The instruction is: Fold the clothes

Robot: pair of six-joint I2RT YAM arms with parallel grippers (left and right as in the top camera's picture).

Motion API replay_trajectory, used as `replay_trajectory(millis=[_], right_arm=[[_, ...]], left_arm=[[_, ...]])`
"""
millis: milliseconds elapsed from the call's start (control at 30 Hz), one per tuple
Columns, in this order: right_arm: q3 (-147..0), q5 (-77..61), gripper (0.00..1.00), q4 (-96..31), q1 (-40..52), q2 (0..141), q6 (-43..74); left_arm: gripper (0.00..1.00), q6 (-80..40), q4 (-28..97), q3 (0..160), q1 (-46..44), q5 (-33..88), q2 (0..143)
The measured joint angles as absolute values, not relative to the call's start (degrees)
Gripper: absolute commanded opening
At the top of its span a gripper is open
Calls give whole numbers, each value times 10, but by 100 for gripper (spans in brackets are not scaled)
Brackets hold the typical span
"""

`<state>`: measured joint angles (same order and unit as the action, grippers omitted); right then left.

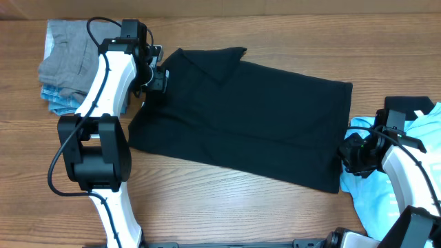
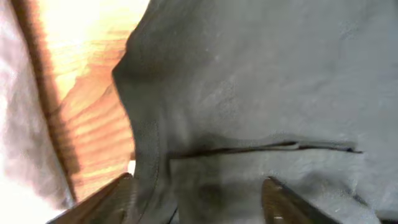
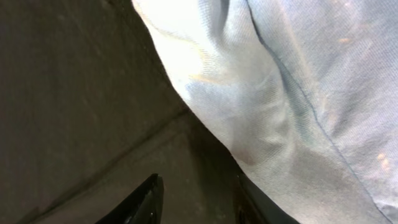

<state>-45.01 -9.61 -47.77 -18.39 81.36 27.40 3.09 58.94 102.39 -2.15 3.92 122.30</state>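
1. While the overhead view shows the black shirt (image 1: 241, 117) spread across the table (image 1: 227, 207), my left gripper (image 1: 157, 77) sits at its upper-left edge by the collar. My right gripper (image 1: 353, 153) sits at its lower-right corner, beside the light blue tee (image 1: 427, 127).
2. From the left wrist, my fingers (image 2: 121, 196) stand wide over a seamed edge with nothing pinched. I judge I should press down onto that edge before closing.
3. From the right wrist, my fingers (image 3: 149, 199) stand narrowly apart over black cloth, and the tee comes in from the right. I should take shirt only, then lift both ends evenly.
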Motion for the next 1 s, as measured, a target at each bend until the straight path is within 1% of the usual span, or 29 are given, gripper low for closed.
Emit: replay_trajectory(millis=[200, 333, 467, 567, 633, 733, 767, 833, 900, 1000], right_arm=[[-450, -119, 39, -491, -184, 814, 260], [-450, -177, 40, -494, -184, 814, 222], [-450, -223, 39, -493, -184, 814, 192], [-450, -259, 39, -485, -184, 814, 163], [-450, -280, 39, -484, -184, 814, 147], [-450, -298, 39, -484, -184, 814, 134], [-450, -301, 39, -484, -184, 814, 132], [-450, -306, 39, -484, -184, 814, 129], [-450, -309, 39, -484, -184, 814, 126], [-450, -313, 39, -484, -184, 814, 124]], left_arm=[[72, 31, 657, 1024, -11, 10, 1223], [73, 35, 654, 1024, 10, 25, 1223], [73, 63, 604, 1025, 27, 104, 1223], [69, 87, 577, 1025, 23, 181, 1223], [68, 96, 571, 1025, 7, 207, 1223], [66, 103, 567, 1025, -29, 208, 1223], [64, 105, 563, 1025, -46, 198, 1223], [56, 104, 553, 1025, -79, 166, 1225], [53, 95, 545, 1025, -110, 128, 1230], [51, 88, 539, 1025, -150, 77, 1244]])
